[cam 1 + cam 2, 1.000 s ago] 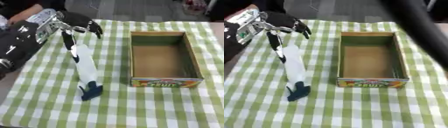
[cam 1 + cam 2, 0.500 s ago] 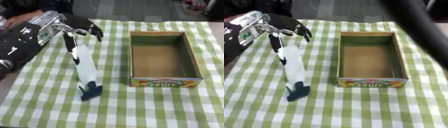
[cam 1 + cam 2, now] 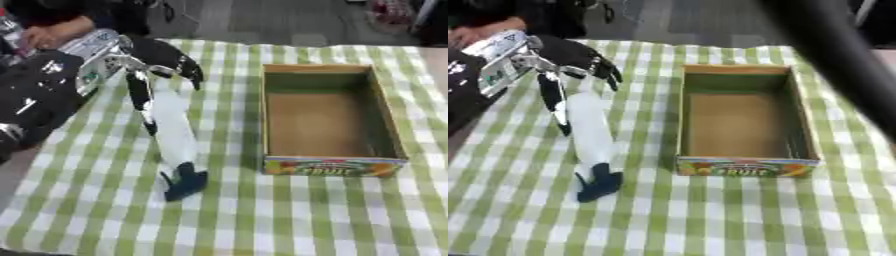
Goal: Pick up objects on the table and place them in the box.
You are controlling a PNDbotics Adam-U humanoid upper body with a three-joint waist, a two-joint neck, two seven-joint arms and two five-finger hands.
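One green-checked tablecloth (image 3: 105, 210) covers the table. On it, to the right, sits an open cardboard fruit box (image 3: 331, 117), empty. Left of the box, the left hand (image 3: 144, 55) has its fingers curled round the top of a long white tube (image 3: 171, 130), whose dark blue cap (image 3: 184, 182) rests on the cloth.

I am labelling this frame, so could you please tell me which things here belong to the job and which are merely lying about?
Part of the job:
- long white tube with a dark blue cap, lying on the cloth
- open cardboard fruit box, empty
- left hand, its fingers curled at the tube's far end

Merely there:
- green and white checked tablecloth
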